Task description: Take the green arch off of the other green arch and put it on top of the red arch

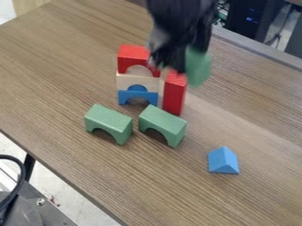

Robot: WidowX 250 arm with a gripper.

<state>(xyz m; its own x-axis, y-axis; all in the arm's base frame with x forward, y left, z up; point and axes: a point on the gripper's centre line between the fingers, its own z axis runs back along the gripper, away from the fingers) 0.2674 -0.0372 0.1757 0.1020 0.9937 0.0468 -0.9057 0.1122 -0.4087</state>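
Evidently the claw (175, 62) is clamped on a green arch (199, 68), jutting out toward the view's right

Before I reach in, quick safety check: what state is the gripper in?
Black two-finger gripper: apparently closed, holding a green block above the brown wood-grain table.

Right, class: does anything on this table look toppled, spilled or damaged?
Nothing stands out: the red arch tops its stack, two green arches stand on their feet, and the blue wedge looks undamaged.
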